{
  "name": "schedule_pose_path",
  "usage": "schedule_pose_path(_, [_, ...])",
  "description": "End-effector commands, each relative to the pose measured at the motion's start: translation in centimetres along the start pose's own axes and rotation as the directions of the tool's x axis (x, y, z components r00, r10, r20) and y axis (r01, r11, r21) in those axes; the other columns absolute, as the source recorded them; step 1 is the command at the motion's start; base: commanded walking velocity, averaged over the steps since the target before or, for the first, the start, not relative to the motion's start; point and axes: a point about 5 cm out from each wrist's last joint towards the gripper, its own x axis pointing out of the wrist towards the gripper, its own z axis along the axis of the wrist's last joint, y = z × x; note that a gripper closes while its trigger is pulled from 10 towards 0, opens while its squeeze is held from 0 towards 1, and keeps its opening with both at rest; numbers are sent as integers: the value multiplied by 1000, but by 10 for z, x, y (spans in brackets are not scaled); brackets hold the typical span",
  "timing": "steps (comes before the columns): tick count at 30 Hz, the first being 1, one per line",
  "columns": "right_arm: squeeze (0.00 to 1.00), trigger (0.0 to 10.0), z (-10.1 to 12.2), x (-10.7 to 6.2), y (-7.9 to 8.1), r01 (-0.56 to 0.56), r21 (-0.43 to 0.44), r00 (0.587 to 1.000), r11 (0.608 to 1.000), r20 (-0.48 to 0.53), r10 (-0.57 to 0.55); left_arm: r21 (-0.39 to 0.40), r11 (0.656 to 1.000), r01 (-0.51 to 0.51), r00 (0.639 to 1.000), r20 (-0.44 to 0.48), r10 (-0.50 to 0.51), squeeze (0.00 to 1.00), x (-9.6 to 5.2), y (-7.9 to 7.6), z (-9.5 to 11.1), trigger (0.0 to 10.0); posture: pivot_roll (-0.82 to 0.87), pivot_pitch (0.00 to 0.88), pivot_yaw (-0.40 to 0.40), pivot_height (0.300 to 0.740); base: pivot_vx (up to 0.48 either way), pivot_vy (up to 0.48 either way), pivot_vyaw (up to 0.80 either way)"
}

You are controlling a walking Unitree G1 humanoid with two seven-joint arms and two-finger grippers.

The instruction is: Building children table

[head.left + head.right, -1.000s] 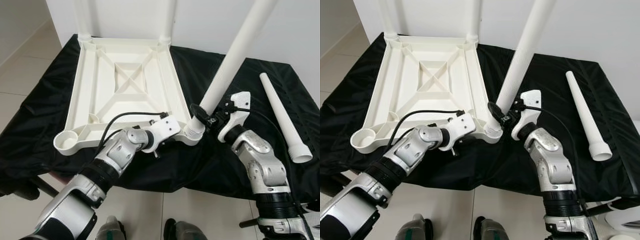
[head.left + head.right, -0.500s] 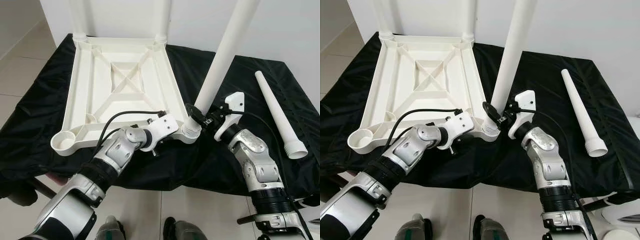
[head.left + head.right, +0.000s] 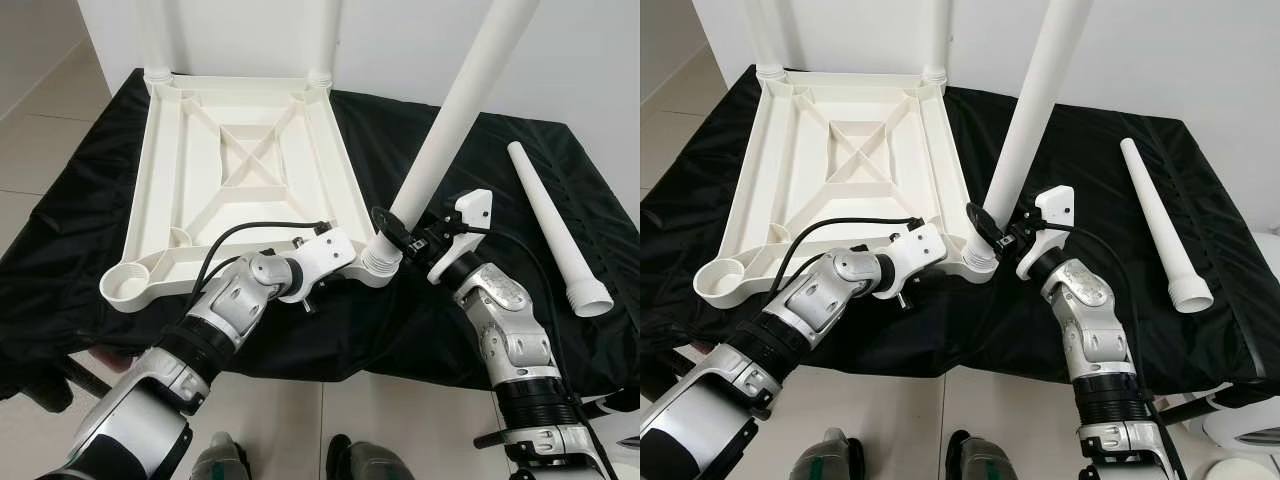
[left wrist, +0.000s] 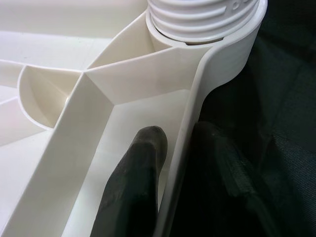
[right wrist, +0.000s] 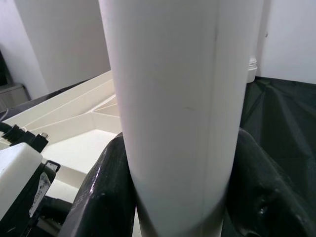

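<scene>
Seating a leg: right gripper (image 3: 400, 232) fingers clenched around the tilted leg (image 3: 450, 122), its threaded foot in the near corner socket of the upturned tabletop (image 3: 245, 160) on the desk (image 3: 470, 150); left gripper (image 4: 173, 163) fingers pinch the tabletop rim; risk: tilt cross-threads or pops out; spare leg (image 3: 555, 225) lies apart.

Cream-white ribbed plastic tabletop (image 3: 240, 170), upper left. White tapered plastic leg (image 3: 455, 115), centre; second white leg (image 3: 555, 225), right. Plain black cloth (image 3: 420, 320) over surface. Silver arms; black-fingered left end effector (image 4: 170, 182). Pale tiled floor (image 3: 45, 130).
</scene>
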Motion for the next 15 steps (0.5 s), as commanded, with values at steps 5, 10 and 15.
schedule_pose_path(5, [0,10000,-25,-4,1,124,15,986,992,-117,-122,61,996,-61,997,59,57,0,-5,11,22,10000,19,35,-61,740,0,0,0])
schedule_pose_path(10, [0,10000,-24,-2,4,149,17,984,989,-106,-146,61,996,-62,996,62,58,0,-6,12,23,10000,20,38,-63,740,0,0,0])
schedule_pose_path(15, [0,10000,-23,1,12,189,22,979,982,-87,-186,64,996,-66,996,62,62,0,-7,13,24,10000,23,43,-63,740,0,0,0])
